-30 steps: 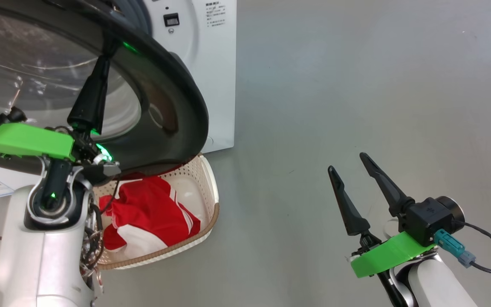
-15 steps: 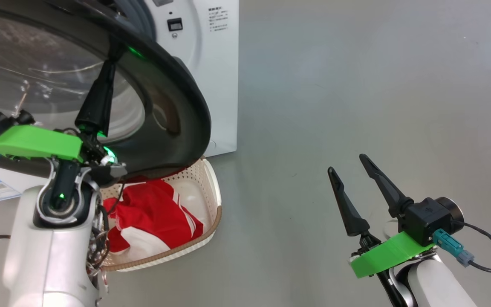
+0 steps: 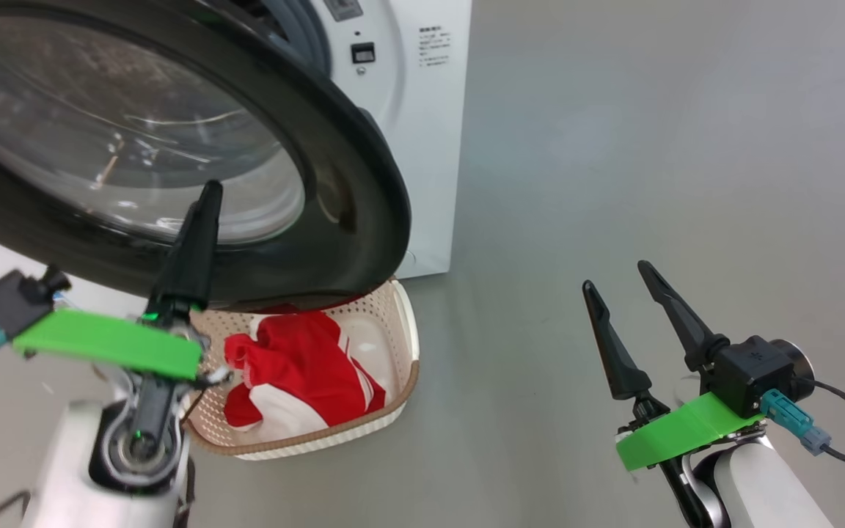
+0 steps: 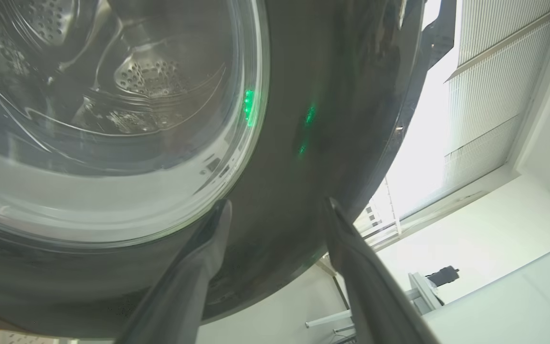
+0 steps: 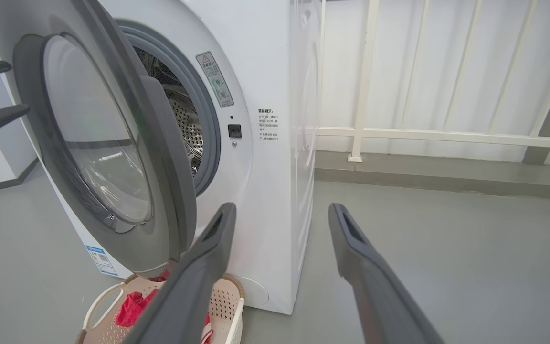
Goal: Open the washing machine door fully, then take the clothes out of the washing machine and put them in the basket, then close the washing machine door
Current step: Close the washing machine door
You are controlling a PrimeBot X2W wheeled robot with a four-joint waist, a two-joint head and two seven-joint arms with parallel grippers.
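Note:
The washing machine door [image 3: 173, 147] stands partly open, its black rim and glass bowl hanging over the basket [image 3: 400, 381]. Red and white clothes [image 3: 305, 363] lie in the basket below the door. My left gripper [image 4: 277, 208] is open, its fingers [image 3: 191, 249] pointing at the door's outer black rim [image 4: 303, 143]; I cannot tell if they touch it. My right gripper [image 3: 615, 276] hovers open and empty over the floor to the right. The washing machine [image 5: 275, 95] shows its steel drum [image 5: 186, 129] behind the door [image 5: 98, 134]. The left gripper [image 5: 17, 88] is at the door's outer face.
Grey floor [image 3: 650, 147] spreads to the right of the machine. A white railing [image 5: 447, 136] and wall run behind it. A blue label [image 5: 98, 258] sits low on the machine's front beside the basket [image 5: 229, 306].
The head camera has shifted, sliding the scene right. My left arm has dropped lower along the door, its fingertip moving from the upper rim to the lower glass edge. The right arm holds still.

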